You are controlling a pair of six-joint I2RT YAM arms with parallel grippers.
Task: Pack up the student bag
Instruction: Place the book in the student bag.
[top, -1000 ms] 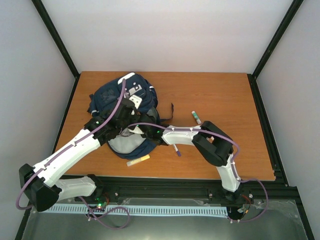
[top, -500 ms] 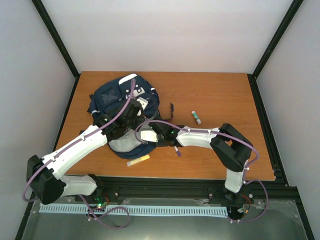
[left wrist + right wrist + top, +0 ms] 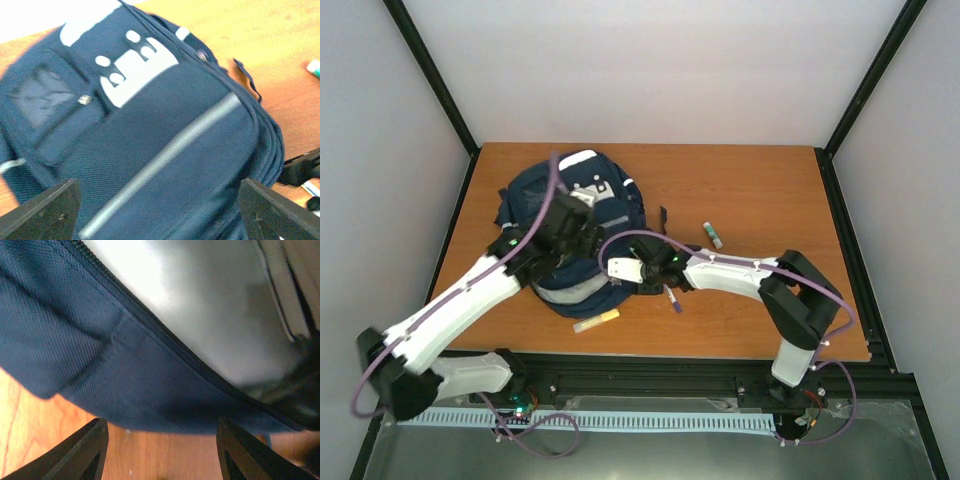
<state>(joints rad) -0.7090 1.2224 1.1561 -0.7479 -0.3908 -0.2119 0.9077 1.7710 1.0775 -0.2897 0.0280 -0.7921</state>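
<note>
Well, student bag (image 3: 535, 195) lay left-centre on table (image 3: 770, 220); L gripper (image 3: 157, 197) spread wide over its front, R gripper (image 3: 161, 432) spread at zip edge. Prob. best was pinching that edge firmly, w/ L steadying.

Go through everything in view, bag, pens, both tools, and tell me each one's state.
student bag: lying flat on the table, front up; zipped or unzipped, cannot tell.
left tool: open, above the bag.
right tool: open, at the bag's edge.
yellow marker: lying loose on the table.
purple pen: lying loose on the table.
green-capped tube: lying loose on the table.
</note>
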